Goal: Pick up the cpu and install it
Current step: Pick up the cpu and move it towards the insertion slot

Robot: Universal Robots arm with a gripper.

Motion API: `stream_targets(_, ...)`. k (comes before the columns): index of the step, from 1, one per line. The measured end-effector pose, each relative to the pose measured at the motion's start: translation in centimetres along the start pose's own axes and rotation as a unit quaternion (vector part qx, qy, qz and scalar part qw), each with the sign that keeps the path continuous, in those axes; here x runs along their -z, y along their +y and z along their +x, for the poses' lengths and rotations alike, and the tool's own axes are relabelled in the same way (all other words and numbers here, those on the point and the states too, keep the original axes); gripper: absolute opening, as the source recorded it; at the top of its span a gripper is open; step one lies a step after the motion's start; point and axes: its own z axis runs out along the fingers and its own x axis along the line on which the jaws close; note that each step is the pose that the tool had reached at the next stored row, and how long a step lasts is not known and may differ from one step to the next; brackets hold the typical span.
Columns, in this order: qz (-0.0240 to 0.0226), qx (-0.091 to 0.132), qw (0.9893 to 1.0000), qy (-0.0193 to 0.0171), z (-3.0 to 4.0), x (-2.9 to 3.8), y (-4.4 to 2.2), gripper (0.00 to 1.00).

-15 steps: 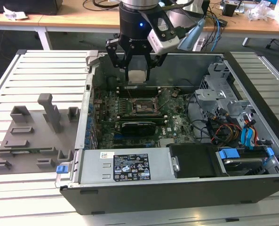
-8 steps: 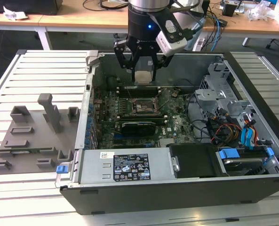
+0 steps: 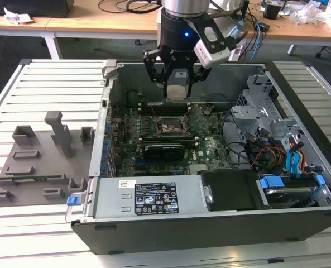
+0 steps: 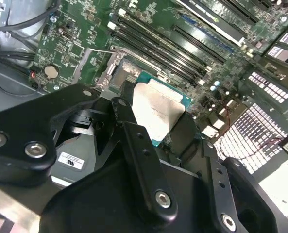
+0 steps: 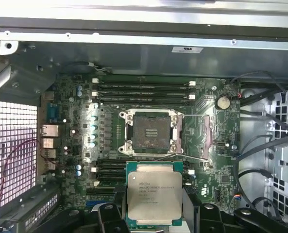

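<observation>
My gripper [image 3: 177,89] hangs over the open computer case [image 3: 210,229], shut on the cpu [image 3: 177,88], a flat square chip with a pale silvery top. In the first wrist view the cpu [image 5: 154,196] sits between the black fingers [image 5: 108,214], just short of the open socket [image 5: 151,131] on the green motherboard [image 5: 76,141]. The socket's frame is lifted, its dark contact field bare. In the second wrist view the cpu [image 4: 156,109] is held above the board, with black gripper links in front of it. In the exterior view the socket [image 3: 171,127] lies below the gripper.
Memory slots [image 5: 141,92] run beside the socket. A drive cage with coloured cables [image 3: 265,134] fills the case on the exterior view's right. The power supply [image 3: 148,198] lies along the case's near side. A grey fixture plate [image 3: 37,162] rests on the slatted table [image 3: 53,84].
</observation>
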Motion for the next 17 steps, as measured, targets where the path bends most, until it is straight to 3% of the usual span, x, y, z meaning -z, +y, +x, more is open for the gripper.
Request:
stream_targets(5, 0.0008, 0.000, 1.0000, 0.0004, -1.28, -0.81, 0.35, 0.55)
stream_targets(9, 0.0011, 0.000, 1.0000, 0.0005, -1.88, -1.41, 0.59, 0.55)
stream_targets(13, 0.0024, 0.000, 1.0000, 0.0005, -1.66, -2.69, 0.85, 0.55)
stream_targets(17, 0.0025, 0.000, 1.0000, 0.0005, -1.17, -3.20, 0.90, 0.55)
